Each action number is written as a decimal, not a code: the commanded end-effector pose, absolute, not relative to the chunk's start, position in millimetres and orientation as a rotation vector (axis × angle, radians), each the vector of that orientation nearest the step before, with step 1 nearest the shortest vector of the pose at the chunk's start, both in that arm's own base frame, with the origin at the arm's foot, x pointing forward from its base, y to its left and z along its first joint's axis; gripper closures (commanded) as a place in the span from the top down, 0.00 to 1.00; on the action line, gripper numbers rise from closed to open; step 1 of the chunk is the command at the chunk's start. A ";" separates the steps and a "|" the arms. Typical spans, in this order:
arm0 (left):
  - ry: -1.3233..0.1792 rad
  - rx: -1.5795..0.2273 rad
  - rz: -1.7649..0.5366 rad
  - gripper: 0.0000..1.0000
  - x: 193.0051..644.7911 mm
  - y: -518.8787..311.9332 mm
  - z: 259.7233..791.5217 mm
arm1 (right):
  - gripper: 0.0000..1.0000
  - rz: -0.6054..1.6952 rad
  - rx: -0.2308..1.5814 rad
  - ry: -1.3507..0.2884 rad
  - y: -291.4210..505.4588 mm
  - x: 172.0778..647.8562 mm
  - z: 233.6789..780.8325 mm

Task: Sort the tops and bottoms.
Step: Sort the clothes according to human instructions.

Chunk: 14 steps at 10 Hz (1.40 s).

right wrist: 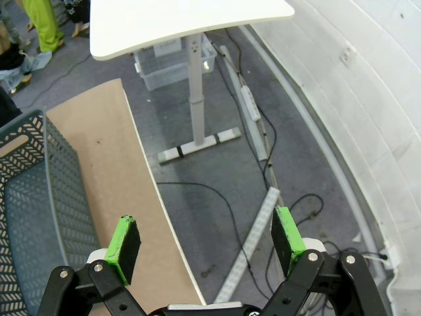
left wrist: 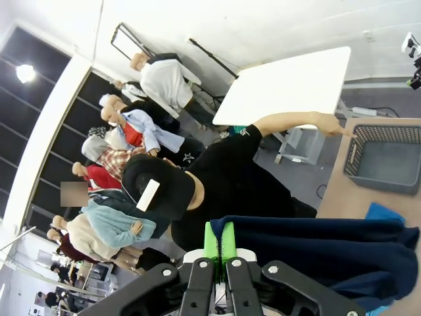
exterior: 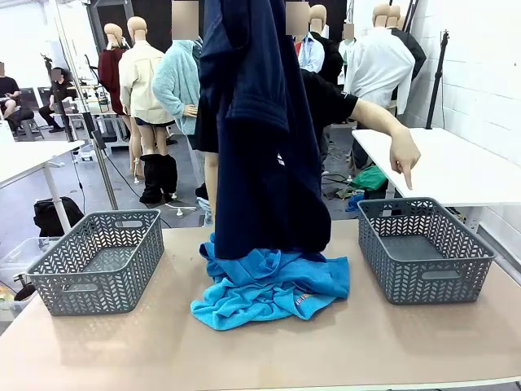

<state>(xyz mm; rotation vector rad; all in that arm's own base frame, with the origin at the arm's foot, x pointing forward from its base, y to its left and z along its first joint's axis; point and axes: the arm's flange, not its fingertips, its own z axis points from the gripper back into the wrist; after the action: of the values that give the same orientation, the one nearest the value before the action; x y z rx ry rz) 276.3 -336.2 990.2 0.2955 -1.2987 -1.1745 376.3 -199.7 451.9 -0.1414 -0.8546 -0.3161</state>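
The left claw is pressed narrow, its green pads together on the top edge of the dark navy garment. The cloth spreads away to one side of the fingers. From that claw the garment hangs straight down in a long drape, its lower hem touching the heap of blue and turquoise tops that lies directly beneath on the counter. Beyond the claw a person in black leans in, one hand pointing a finger down at the right basket. The left basket sits on the opposite side of the heap.

The right claw stands wide with nothing between its pads. Below it are the counter's edge and the grey floor, with the right basket's wall just off to one side.
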 end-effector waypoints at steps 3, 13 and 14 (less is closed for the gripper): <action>-1.330 0.294 -1.160 0.00 272.8 -330.0 999.7 | 1.00 -0.313 -0.140 -0.845 -199.8 375.2 452.1; -1.330 0.294 -1.160 0.00 272.8 -330.0 999.7 | 1.00 -0.313 -0.140 -0.845 -199.8 375.2 452.1; -1.330 0.294 -1.160 0.00 272.8 -330.0 999.7 | 1.00 -0.313 -0.140 -0.845 -199.8 375.2 452.1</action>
<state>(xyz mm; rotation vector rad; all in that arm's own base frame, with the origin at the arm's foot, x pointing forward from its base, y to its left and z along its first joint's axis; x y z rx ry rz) 276.8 -336.2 989.7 0.2956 -1.2975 -1.1746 376.3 -199.7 451.9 -0.1414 -0.8546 -0.3161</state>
